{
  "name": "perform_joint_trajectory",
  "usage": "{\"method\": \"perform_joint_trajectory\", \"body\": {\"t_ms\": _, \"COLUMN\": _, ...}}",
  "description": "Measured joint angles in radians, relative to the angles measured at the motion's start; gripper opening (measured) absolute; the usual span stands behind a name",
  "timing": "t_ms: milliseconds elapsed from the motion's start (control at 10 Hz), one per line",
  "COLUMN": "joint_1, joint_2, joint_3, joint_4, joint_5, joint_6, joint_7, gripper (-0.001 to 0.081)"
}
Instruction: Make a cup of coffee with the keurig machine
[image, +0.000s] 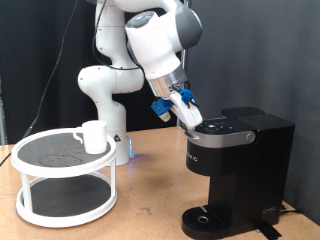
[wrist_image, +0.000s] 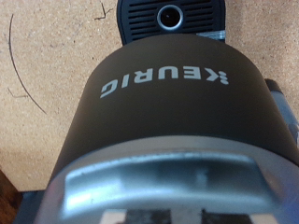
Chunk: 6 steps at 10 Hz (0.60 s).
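The black keurig machine (image: 232, 165) stands at the exterior view's right on the wooden table, lid down. My gripper (image: 190, 118) hovers at the front edge of its lid, just touching or nearly touching the top panel. The white cup (image: 93, 136) sits on the upper tier of a white round stand (image: 65, 175) at the exterior view's left, far from the gripper. The wrist view looks straight down the machine's front (wrist_image: 168, 93), showing the KEURIG lettering and the drip tray (wrist_image: 170, 17) below. The fingertips show at the bottom edge of the wrist view.
The robot's white base (image: 105, 90) stands behind the stand. Bare wooden table (image: 150, 200) lies between the stand and the machine. A black curtain forms the backdrop.
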<state>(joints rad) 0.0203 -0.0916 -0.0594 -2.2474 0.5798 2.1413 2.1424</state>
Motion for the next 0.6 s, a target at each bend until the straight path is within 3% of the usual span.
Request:
{"method": "perform_joint_trajectory", "body": {"t_ms": 300, "joint_1": 0.0, "joint_2": -0.001, "joint_3": -0.014, "joint_4": -0.002, "joint_5": 0.055, "joint_6": -0.027, "joint_7": -0.057, "gripper": 0.0}}
{"method": "perform_joint_trajectory", "body": {"t_ms": 600, "joint_1": 0.0, "joint_2": -0.03, "joint_3": -0.026, "joint_4": 0.002, "joint_5": 0.172, "joint_6": -0.086, "joint_7": -0.135, "gripper": 0.0}}
